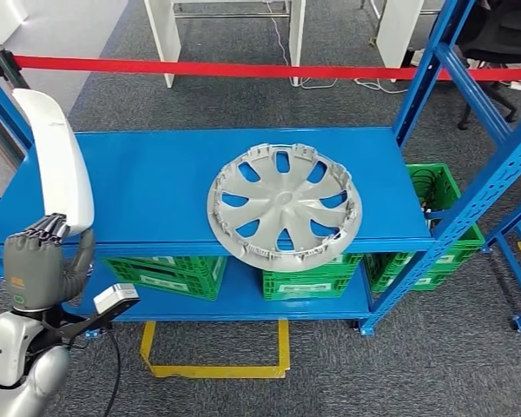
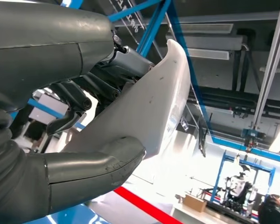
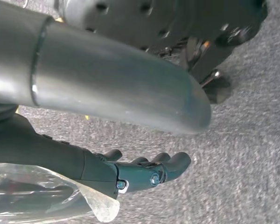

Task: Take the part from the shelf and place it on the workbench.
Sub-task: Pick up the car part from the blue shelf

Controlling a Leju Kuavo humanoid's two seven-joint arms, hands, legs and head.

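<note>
Head view: left hand (image 1: 36, 265) grips a smooth, curved white part (image 1: 60, 156), raised upright at the left end of the blue metal shelf (image 1: 147, 187); round silver hubcap (image 1: 284, 207) with spoke cut-outs lying flat on the shelf, overhanging its front edge; green crates (image 1: 173, 276) below.

Left wrist view: thumb and dark fingers (image 2: 73, 95) clasp the glossy part (image 2: 149, 107).

Right wrist view: right hand (image 3: 145, 170) hangs over grey carpet (image 3: 244, 154), fingers extended, holding nothing.

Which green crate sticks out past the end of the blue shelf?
The green plastic crate furthest right, beyond the blue metal shelf's upright; the other two sit underneath.
</note>
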